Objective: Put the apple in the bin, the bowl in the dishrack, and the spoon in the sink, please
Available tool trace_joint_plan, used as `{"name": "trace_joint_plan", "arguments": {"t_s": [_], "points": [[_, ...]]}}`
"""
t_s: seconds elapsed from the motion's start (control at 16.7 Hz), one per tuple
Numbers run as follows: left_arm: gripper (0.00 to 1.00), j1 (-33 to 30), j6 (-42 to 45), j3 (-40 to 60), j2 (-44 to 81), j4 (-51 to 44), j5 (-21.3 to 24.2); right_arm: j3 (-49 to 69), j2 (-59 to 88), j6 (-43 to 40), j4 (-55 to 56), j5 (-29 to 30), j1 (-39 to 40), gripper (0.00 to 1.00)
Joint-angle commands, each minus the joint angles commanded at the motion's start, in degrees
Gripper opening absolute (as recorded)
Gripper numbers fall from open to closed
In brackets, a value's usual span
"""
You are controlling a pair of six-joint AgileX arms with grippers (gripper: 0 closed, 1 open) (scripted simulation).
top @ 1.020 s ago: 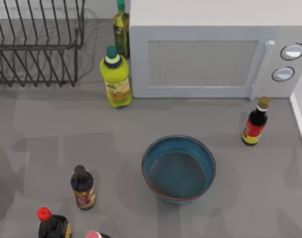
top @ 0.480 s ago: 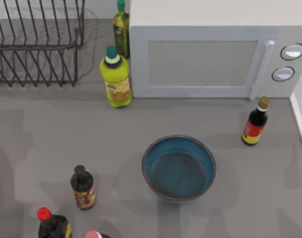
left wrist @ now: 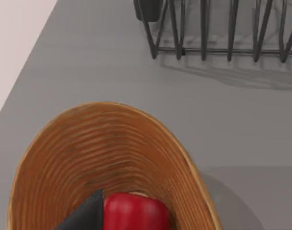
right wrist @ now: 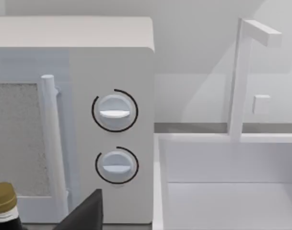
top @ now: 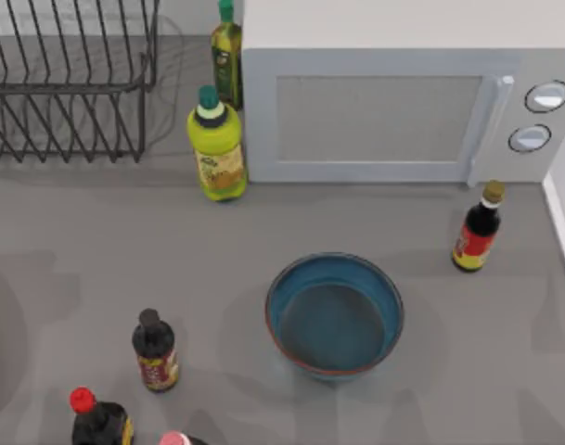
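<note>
Apple over the bin, bowl waiting on the table

In the left wrist view the apple [left wrist: 135, 211] sits low inside the woven bin [left wrist: 78, 158], with a dark finger [left wrist: 86, 215] of the left gripper touching its side; whether the gripper clamps it or has let go, I cannot tell, but the placing suits a drop straight into the bin. The dishrack [left wrist: 217, 28] stands just beyond the bin, at the table's far left [top: 69, 83]. The bowl [top: 334, 315] rests upright and alone mid-table, well apart from the rack, so it likely comes next. The right arm looks parked facing the microwave [right wrist: 112, 124] and the sink [right wrist: 222, 182]; its grip I cannot tell either. I see no spoon.
</note>
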Motion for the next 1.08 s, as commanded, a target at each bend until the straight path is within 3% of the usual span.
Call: {"name": "trace_joint_plan", "arguments": {"t_s": [0.24,0.48,1.08], "points": [[1.00,-1.8,-1.6,-15.1,-19.5,12.8,3.1,0.0,0.0,0.0,0.0,0.0,0.0,1.00],[1.00,-3.5,-3.3,-24.0,-30.6,21.5,6.4,0.0,0.0,0.0,0.0,0.0,0.0,1.00],[1.00,-5.2,-4.4,-24.3,-31.1,21.5,7.7,0.0,0.0,0.0,0.0,0.0,0.0,1.00]]}}
